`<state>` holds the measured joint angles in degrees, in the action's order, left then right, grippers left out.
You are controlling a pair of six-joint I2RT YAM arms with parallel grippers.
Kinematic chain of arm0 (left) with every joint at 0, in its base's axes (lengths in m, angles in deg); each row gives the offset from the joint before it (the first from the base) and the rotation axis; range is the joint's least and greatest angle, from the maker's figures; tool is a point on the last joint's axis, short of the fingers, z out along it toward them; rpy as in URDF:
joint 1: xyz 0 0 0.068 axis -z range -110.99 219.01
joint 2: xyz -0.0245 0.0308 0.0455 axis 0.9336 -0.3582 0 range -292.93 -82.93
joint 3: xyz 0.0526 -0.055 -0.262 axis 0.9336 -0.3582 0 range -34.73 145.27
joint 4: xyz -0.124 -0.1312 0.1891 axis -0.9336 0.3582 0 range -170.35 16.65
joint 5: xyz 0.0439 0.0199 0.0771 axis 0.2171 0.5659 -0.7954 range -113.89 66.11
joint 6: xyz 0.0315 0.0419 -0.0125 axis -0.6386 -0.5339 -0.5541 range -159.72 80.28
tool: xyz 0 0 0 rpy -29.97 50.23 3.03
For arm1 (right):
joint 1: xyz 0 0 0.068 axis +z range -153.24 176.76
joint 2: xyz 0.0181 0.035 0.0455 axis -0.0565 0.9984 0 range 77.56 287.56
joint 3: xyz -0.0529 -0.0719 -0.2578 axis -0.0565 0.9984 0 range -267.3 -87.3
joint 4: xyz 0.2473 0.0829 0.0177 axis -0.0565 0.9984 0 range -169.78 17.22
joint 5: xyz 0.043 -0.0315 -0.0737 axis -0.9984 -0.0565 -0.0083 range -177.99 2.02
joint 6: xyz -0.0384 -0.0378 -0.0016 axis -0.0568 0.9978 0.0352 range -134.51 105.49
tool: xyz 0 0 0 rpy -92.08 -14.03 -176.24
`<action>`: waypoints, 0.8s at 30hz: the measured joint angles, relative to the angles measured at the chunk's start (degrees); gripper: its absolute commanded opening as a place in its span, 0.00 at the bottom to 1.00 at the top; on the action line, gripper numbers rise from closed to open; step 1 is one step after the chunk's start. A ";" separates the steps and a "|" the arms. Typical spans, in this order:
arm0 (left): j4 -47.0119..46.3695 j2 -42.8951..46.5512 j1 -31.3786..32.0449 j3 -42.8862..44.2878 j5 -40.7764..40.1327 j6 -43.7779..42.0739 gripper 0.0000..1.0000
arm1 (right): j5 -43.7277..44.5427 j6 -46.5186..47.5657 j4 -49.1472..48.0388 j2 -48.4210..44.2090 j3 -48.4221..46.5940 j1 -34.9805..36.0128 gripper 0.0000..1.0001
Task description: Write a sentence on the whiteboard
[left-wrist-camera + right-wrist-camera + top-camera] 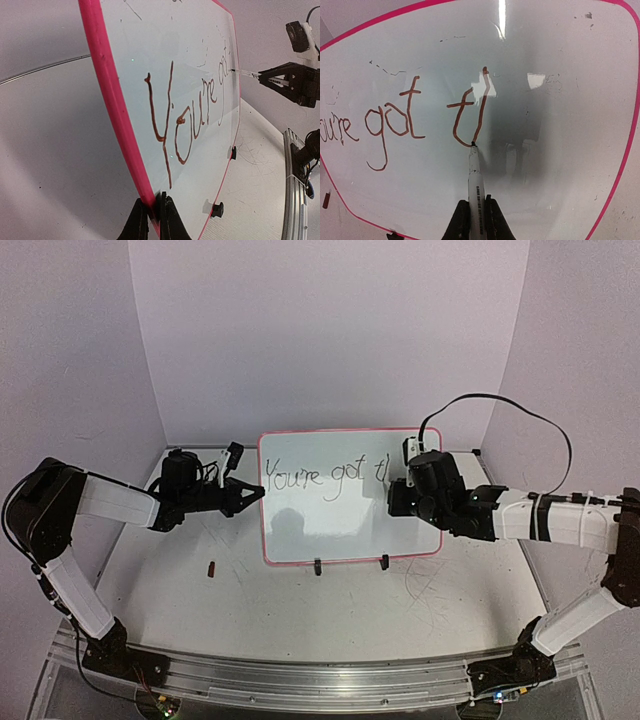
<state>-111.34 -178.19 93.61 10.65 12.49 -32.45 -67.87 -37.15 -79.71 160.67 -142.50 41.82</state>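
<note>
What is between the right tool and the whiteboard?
A marker. The right tool is shut on it, and its black tip touches the whiteboard after the letter t. The right wrist view shows it.

The left arm point(110, 502), white links with black joints, stretches inward with a bent elbow; the black two-finger left end effector point(255, 493) is closed on the edge of the pink-framed whiteboard point(340, 525). The right arm point(545, 520) stretches inward also; the right end effector point(473, 205) pinches a thin white marker point(474, 175).

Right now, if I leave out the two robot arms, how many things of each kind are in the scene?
whiteboard: 1
marker: 1
black clip feet: 2
small dark piece on the table: 1
Total: 5
</note>
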 measured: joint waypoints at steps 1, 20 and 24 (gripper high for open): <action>0.00 0.00 0.00 0.00 0.00 0.00 0.00 | 0.11 0.01 -0.02 0.00 0.00 0.02 0.00; -0.02 0.00 0.07 0.00 -0.11 0.00 0.00 | 3.82 0.62 -0.09 1.33 -2.50 0.15 0.00; -0.02 0.00 0.07 0.00 -0.11 0.00 0.00 | 4.64 0.70 -0.11 1.33 -2.68 0.10 0.00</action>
<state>-111.36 -178.19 93.68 10.65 12.38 -32.45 -63.23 -36.44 -79.82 162.00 -145.18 41.91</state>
